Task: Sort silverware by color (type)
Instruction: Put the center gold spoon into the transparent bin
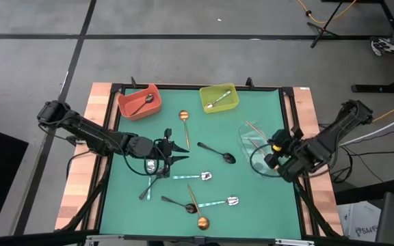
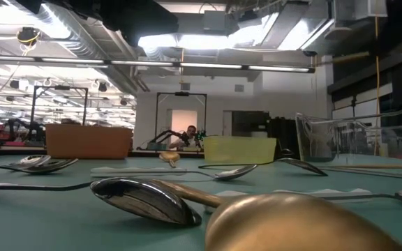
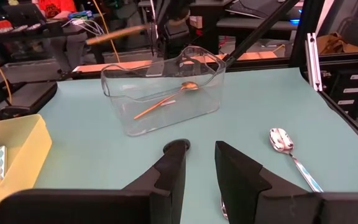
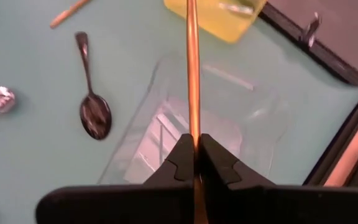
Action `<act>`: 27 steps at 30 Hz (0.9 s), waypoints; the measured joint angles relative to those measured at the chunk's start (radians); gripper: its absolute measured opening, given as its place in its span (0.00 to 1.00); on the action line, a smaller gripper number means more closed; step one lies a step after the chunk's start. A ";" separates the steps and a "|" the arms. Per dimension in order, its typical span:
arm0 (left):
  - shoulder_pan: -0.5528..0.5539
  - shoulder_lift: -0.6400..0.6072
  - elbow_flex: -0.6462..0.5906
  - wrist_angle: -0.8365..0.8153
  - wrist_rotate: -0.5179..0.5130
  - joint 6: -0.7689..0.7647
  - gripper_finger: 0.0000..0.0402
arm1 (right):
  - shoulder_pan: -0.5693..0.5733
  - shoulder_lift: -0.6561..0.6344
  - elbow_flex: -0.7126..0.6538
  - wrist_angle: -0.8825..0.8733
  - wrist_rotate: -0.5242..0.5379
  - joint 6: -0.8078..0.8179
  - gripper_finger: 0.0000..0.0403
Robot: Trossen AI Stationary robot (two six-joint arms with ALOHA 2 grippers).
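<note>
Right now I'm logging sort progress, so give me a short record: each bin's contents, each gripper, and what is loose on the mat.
red bin: one black spoon
yellow-green bin: one silver spoon
clear bin: one copper spoon inside
right gripper: shut on a copper spoon handle, above the clear bin
left gripper: open, empty, high over the mat's middle
loose on mat: black, silver and copper spoons, still mixed
</note>
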 joint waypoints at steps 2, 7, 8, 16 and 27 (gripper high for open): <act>0.000 0.000 0.000 0.000 0.000 0.000 0.20 | 0.031 0.000 -0.040 0.001 -0.005 0.057 0.00; 0.000 0.000 0.000 0.000 0.000 0.000 0.20 | 0.083 0.000 -0.132 0.064 -0.021 0.148 0.00; 0.000 0.000 0.000 0.000 0.000 0.000 0.20 | 0.089 0.000 -0.149 0.080 -0.031 0.159 0.00; 0.000 0.000 0.000 0.000 0.000 0.000 0.20 | 0.100 0.000 -0.274 0.218 -0.073 0.186 0.00; 0.000 0.000 0.000 0.001 0.000 0.001 0.20 | 0.090 -0.007 -0.342 0.254 -0.185 0.260 0.00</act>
